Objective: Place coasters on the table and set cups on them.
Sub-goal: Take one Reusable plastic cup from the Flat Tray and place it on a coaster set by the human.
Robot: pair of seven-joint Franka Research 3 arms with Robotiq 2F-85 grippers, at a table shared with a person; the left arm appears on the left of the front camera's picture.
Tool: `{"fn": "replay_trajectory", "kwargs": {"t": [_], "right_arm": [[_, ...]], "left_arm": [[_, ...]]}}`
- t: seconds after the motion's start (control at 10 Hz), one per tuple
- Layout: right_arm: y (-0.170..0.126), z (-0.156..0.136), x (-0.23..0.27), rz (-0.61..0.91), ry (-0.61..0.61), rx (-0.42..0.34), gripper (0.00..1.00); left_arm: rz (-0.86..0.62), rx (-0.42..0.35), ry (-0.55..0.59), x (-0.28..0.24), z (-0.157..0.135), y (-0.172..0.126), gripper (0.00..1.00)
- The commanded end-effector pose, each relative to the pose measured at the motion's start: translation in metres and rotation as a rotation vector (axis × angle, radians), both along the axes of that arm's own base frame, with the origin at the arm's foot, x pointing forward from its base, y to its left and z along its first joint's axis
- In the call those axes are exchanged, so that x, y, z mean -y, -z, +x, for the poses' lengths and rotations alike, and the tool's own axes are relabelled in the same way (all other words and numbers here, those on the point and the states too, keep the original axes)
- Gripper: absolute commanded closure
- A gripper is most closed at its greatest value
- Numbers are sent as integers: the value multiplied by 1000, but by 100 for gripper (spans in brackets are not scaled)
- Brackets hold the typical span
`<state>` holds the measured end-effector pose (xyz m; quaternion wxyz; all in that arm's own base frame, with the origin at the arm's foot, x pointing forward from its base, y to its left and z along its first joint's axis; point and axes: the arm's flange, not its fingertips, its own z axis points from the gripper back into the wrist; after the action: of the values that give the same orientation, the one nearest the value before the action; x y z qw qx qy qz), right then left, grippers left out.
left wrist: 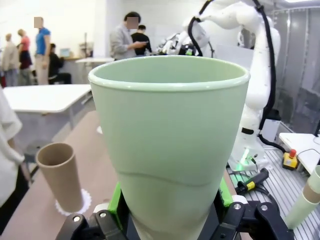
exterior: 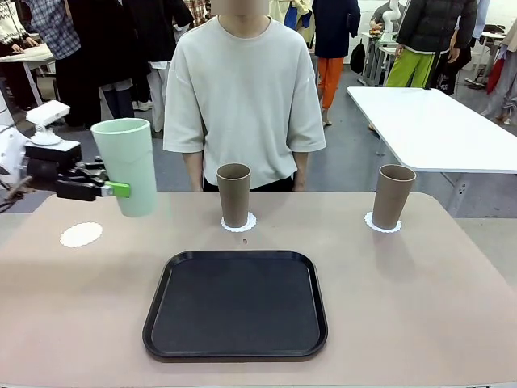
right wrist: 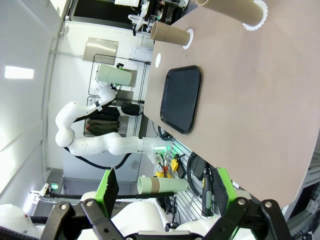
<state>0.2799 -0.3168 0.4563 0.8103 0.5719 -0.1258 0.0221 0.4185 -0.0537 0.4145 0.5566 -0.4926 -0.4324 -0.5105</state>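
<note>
While gripped, mint cup (exterior: 127,164), matte, tapered

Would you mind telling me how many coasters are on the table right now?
3: one under the middle brown cup at, one under the right brown cup at, and one bare at the left.

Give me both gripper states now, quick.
Left gripper: shut on the mint green cup, held in the air above the table.
Right gripper: open, holding nothing.
</note>
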Motion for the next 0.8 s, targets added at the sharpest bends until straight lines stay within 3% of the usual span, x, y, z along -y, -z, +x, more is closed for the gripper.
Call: {"fn": "replay_trajectory", "kwargs": {"t": [0.0, 0.1, 0.5, 0.6, 0.7], "right_arm": [[-1, -2, 1, 6, -1, 6, 0], [-1, -2, 1, 6, -1, 6, 0], [-1, -2, 1, 6, -1, 6, 0], [-1, -2, 1, 6, -1, 6, 0], [-1, -2, 1, 6, -1, 6, 0]], "left_arm": [[29, -46, -30, -7, -12, -2, 75], [0, 0, 0, 0, 0, 0, 75], [0, 0, 0, 0, 0, 0, 75], [10, -19, -4, -2, -4, 2, 16], [-45, 22, 64, -19, 28, 0, 16]]}}
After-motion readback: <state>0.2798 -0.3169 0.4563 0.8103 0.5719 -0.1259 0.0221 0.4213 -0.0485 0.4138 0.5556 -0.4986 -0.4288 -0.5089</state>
